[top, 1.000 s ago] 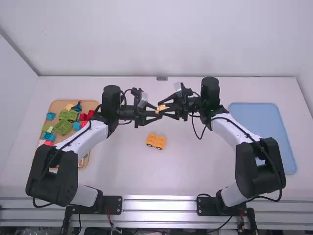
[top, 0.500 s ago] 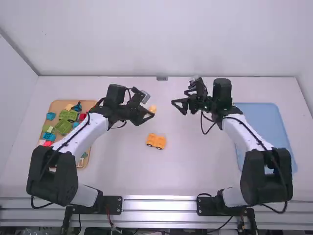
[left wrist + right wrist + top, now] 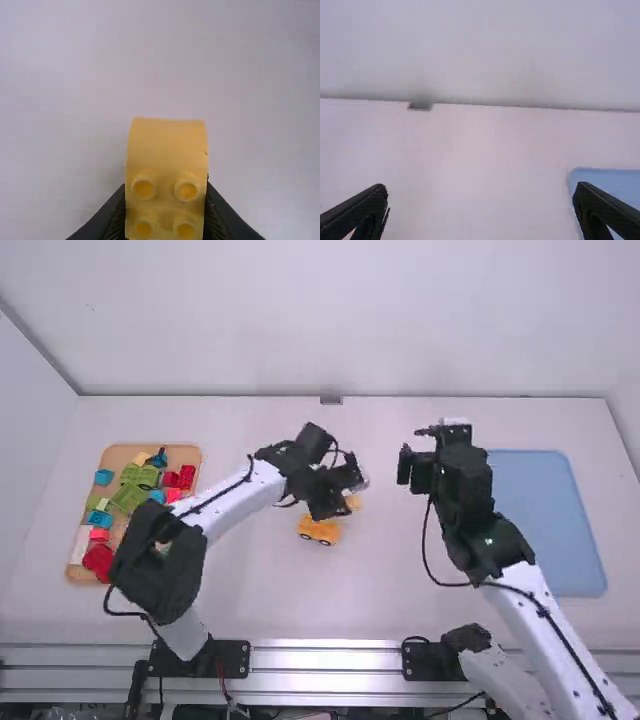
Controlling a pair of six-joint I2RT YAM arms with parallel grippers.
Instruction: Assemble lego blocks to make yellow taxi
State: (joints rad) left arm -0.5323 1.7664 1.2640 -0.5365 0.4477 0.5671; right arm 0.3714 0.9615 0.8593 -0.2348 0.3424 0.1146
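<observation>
Near the middle of the worktop (image 3: pixel 380 590): a yellow wheeled body (image 3: pixel 319 531), wheels down, in neither gripper's grasp.
Left gripper (image 3: pixel 165 187): jaws clenched on the sides of a studded yellow block (image 3: pixel 167 137), only as far apart as its width; in the high view the block is just to the far right of the wheeled body.
Right gripper (image 3: pixel 481 187): jaws spread wide with nothing between them, well apart from the body.
Wheels: the likely trouble; a sideways push could roll the body, with nothing bracing it.
Studs: a crooked descent could seat the block on one edge or miss the row.
Grip: pressing hard off-centre might twist the block between the jaws.
Brown tray (image 3: pixel 120 455): at left, holding loose coloured blocks, probably out of harm's way.
</observation>
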